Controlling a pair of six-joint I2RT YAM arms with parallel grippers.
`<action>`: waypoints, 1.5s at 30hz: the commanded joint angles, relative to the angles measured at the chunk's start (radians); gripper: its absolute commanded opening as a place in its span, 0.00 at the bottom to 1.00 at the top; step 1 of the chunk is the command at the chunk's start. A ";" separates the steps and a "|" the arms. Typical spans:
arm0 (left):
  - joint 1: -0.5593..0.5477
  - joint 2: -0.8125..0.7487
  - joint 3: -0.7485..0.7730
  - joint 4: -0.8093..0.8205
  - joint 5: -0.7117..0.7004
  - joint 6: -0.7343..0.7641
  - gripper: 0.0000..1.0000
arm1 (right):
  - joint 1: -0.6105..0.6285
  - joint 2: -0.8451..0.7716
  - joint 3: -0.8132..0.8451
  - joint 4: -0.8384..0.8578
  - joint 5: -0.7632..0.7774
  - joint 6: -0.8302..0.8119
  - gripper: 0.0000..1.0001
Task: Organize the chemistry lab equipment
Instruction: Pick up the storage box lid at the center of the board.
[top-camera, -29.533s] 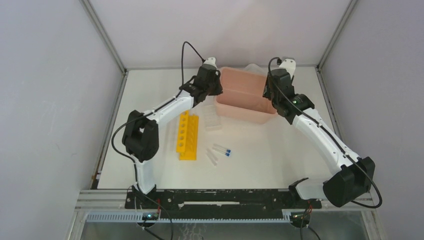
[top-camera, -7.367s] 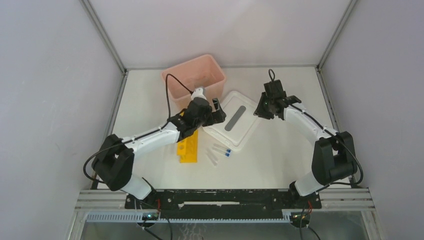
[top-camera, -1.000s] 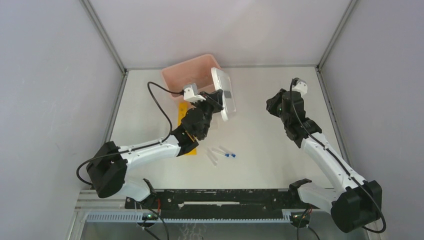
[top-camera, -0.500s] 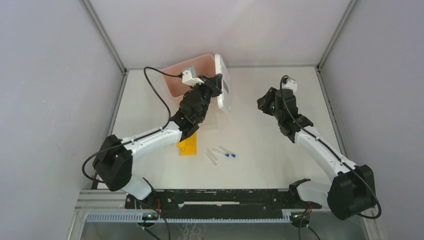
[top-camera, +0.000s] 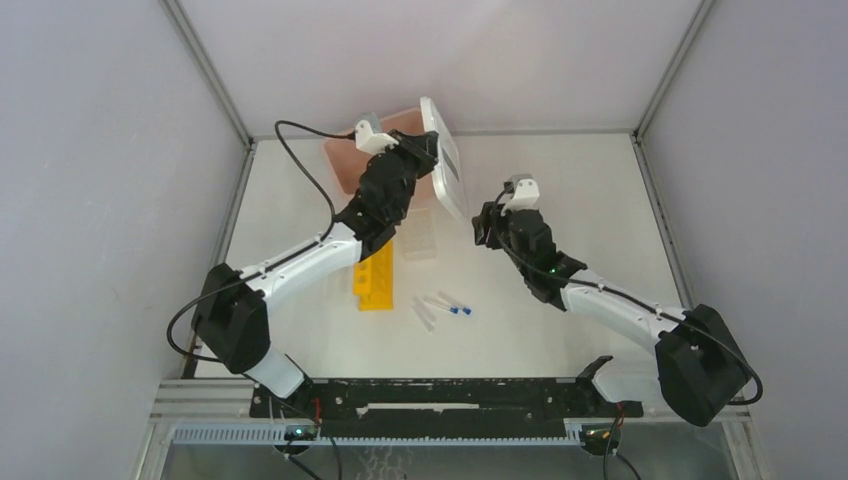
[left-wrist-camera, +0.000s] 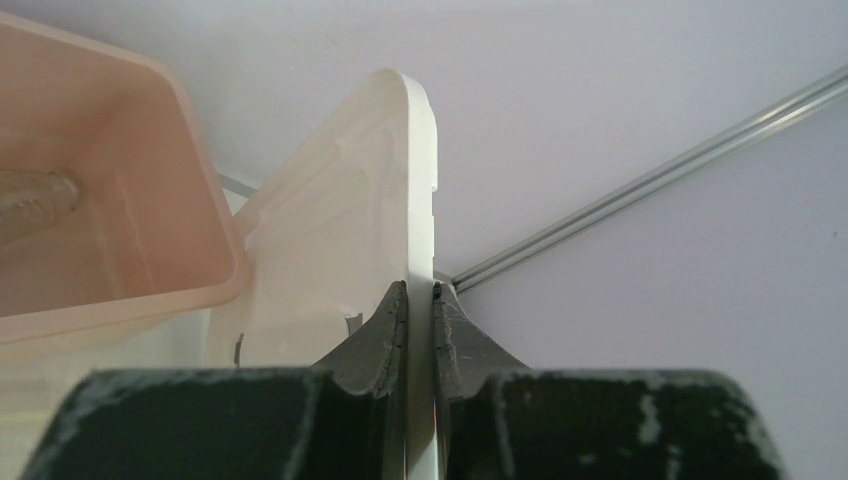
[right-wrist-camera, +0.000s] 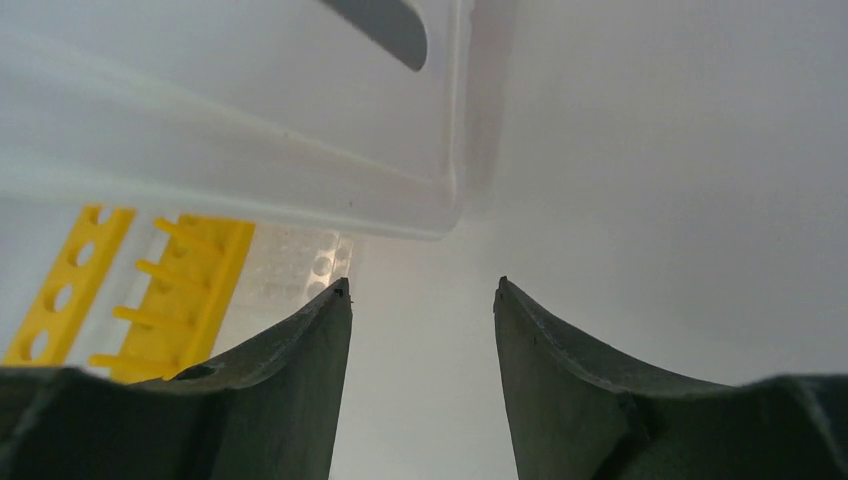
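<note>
My left gripper (top-camera: 428, 160) is shut on the edge of the white slotted lid (top-camera: 446, 165) and holds it raised on edge beside the pink bin (top-camera: 345, 165). In the left wrist view the jaws (left-wrist-camera: 420, 290) pinch the lid's rim (left-wrist-camera: 345, 230); a piece of clear glassware (left-wrist-camera: 35, 195) lies in the bin (left-wrist-camera: 150, 150). The yellow rack (top-camera: 377, 282), the clear gridded rack (top-camera: 421, 235) and the blue-capped tubes (top-camera: 446, 305) lie on the table. My right gripper (top-camera: 482, 226) is open and empty, right of the clear rack, under the lid. Its view (right-wrist-camera: 420, 285) shows the lid (right-wrist-camera: 250, 110), yellow rack (right-wrist-camera: 175, 290) and clear rack (right-wrist-camera: 305, 262).
The white table (top-camera: 570, 200) is walled by a grey enclosure with metal corner posts (top-camera: 670, 70). The left arm's black cable (top-camera: 300, 170) loops over the bin's left side. The table's near edge has a black rail (top-camera: 450, 395).
My left arm has lifted the lid higher and toward the back, next to the bin. My right arm has swung left and down to the table's middle, under the lid.
</note>
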 joint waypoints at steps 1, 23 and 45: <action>0.033 -0.030 0.108 -0.099 0.008 -0.142 0.00 | 0.070 -0.002 -0.047 0.231 0.137 -0.170 0.61; 0.155 -0.086 0.022 -0.124 0.097 -0.524 0.00 | -0.055 -0.169 -0.232 0.277 -0.100 0.698 0.57; 0.201 -0.129 -0.155 0.069 0.129 -0.728 0.00 | -0.190 0.325 -0.258 1.004 -0.411 1.328 0.82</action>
